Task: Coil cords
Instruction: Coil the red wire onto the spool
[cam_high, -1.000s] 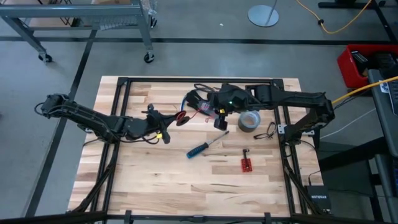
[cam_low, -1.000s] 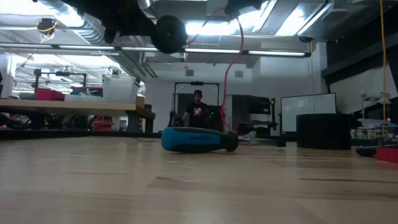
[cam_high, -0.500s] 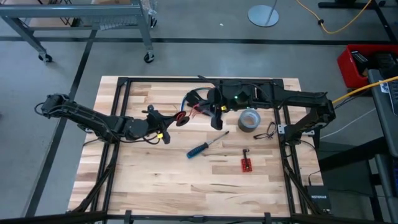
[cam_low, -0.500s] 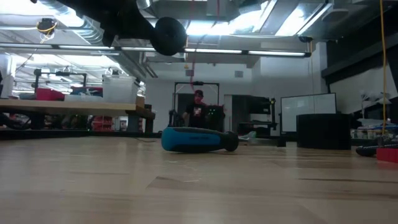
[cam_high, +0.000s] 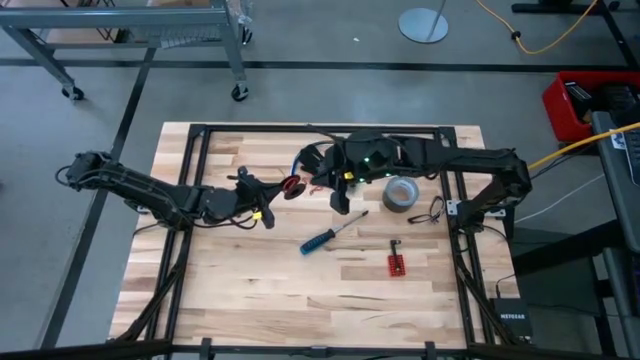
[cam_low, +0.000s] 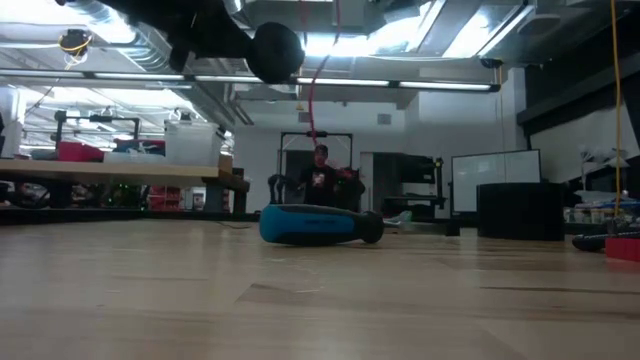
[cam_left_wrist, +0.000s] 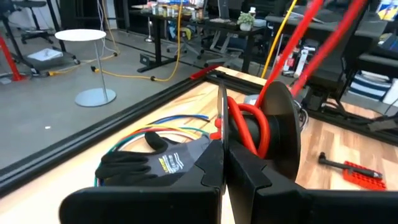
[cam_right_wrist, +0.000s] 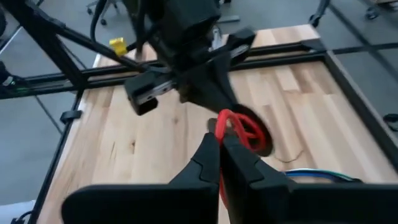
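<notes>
A black spool with red cord wound on its hub hangs above the table's middle; in the low view it shows as a dark disc. My left gripper is shut on it. From the spool the red cord runs up and over to my right gripper, which is shut on it a short way to the spool's right. A dark cord lies loose on the table beside the tape roll. My left gripper pinches the spool's thin near flange at its rim between its two fingers, coming nearly level from the table's left. The spool is lifted clear of the table, its axis about level. My right gripper pinches the red cord between its two fingers, slanting down from the right. The cord runs on to the spool ahead of the fingers, clear of the table.
A blue-handled screwdriver lies near the middle, a grey tape roll to its right, and a small red part nearer the front. A black glove with coloured wires lies at the far edge. A person stands in the room behind.
My right gripper has moved toward the table's left, nearer the spool, and has tipped, staying shut on the red cord. The cord's free run has swung leftward with it. My left gripper and the spool have kept still.
</notes>
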